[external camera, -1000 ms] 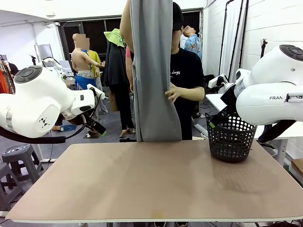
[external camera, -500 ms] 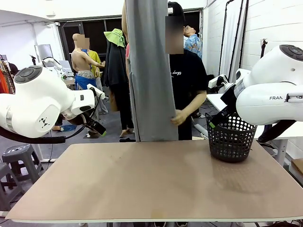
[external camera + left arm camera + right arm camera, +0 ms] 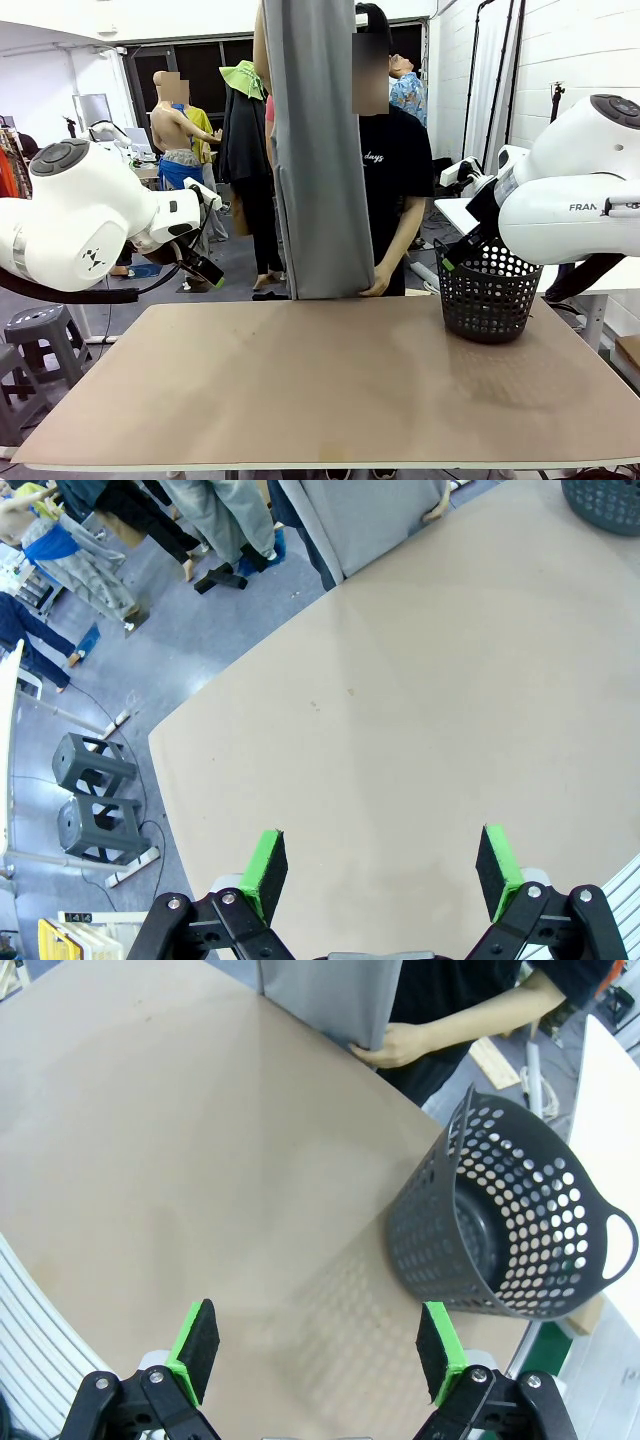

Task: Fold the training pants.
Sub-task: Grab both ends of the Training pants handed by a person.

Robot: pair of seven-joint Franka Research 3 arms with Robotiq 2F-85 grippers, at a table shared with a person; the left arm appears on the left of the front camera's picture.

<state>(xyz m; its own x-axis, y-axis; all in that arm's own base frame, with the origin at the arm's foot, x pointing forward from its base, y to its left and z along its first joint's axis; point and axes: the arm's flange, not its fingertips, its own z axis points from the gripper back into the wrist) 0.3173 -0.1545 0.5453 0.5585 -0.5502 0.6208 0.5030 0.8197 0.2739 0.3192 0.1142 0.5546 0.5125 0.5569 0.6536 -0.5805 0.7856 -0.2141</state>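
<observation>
training pants (image 3: 318,150): plain light grey, one even tone
table (image 3: 300,400): matte tan-brown top, pale edge
basket (image 3: 487,300): black, round holes in rows all over the wall
left gripper (image 3: 381,865): black, bright green pads (image 3: 265,865)
right gripper (image 3: 318,1345): black, the same bright green on its pads
left arm (image 3: 80,225): white shell, dark grey cap at the joint
right arm (image 3: 570,200): white shell, dark lettering
person's shirt (image 3: 400,170): black, small white lettering on chest
stools (image 3: 95,800): grey
floor (image 3: 150,650): blue-grey

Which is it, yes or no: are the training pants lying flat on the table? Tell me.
No, the training pants hang upright behind the far edge of the table, held up by the person.
</observation>
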